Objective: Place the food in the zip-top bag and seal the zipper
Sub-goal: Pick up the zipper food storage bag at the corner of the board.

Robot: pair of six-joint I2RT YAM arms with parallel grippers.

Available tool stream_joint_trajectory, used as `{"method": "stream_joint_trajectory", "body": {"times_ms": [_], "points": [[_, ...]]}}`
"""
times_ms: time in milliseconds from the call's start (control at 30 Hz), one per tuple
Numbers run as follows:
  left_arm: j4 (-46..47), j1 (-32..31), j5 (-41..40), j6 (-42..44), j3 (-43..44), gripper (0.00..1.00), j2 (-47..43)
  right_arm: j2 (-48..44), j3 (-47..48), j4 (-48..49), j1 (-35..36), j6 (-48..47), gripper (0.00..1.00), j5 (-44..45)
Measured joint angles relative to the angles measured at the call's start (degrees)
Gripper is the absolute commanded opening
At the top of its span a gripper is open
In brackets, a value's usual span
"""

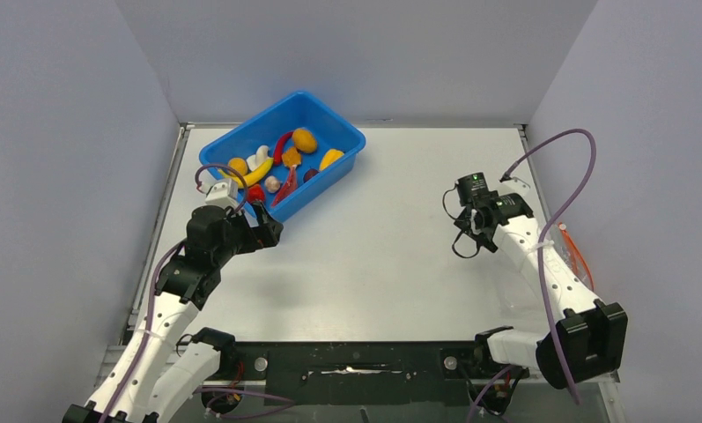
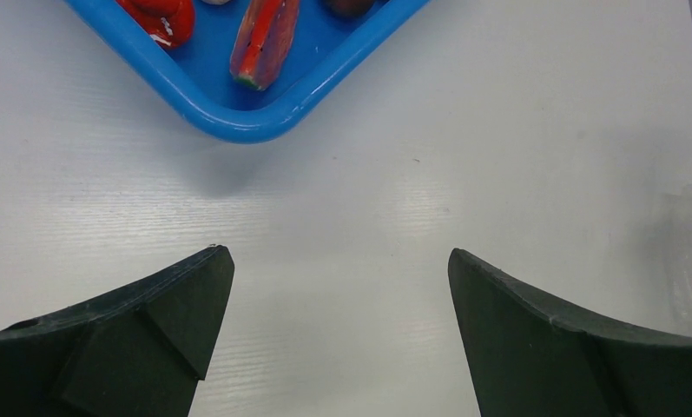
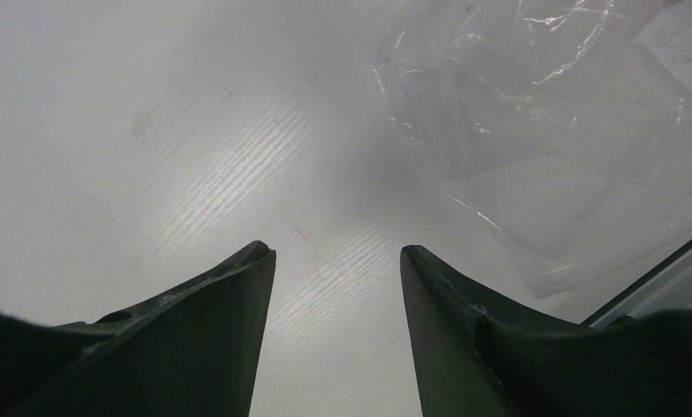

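At the far left of the white bench [image 1: 373,256], a blue tub [image 1: 338,172] set at a slant, with all the food [image 1: 281,163] inside it: yellow banana [image 1: 257,173], red chili [image 1: 282,144], round orange lump [image 1: 305,139], a yellow-orange piece [image 1: 331,158], white garlic [image 1: 271,183], a pink-red slice [image 1: 285,189] and a bright red piece [image 1: 255,193] toward the near corner. Just short of that near corner, the left pincer [image 2: 337,254] – spread wide, gripping nothing, only bare bench between its dark fingers [image 2: 151,321]. In the left wrist view, the tub's rounded corner straight ahead of the fingertips, the slice and the red piece just within the rim. Well apart, on the right side of the bench, the right pincer [image 3: 335,250] – parted too, though less widely, and likewise holding nothing, angled down at the bench top. Ahead of it and to its right, the zip-top bag [image 3: 542,130], clear and crumpled, lying flat by the bench's right edge, untouched by either pincer and with no food in it as far as visible. In the overhead view, mostly hidden behind the right arm; thin red-orange lines beside that arm, probably the zipper [image 1: 576,251], too small and too masked to tell whether pressed shut or gaping. A faint corner of the clear plastic also at the right margin of the left wrist view.
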Motion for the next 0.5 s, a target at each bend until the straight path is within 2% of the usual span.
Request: {"method": "stream_joint_trajectory", "body": {"times_ms": [133,500], "points": [[0.28,0.00,0.04,0.09,-1.05,0.97,0.26,3.58,-1.49,0.07,-1.97,0.50,0.46,2.67],[2.40,0.00,0.02,0.92,-1.07,0.97,0.81,12.48,-5.49,1.95,-7.32,0.92,0.48,4.50]]}}
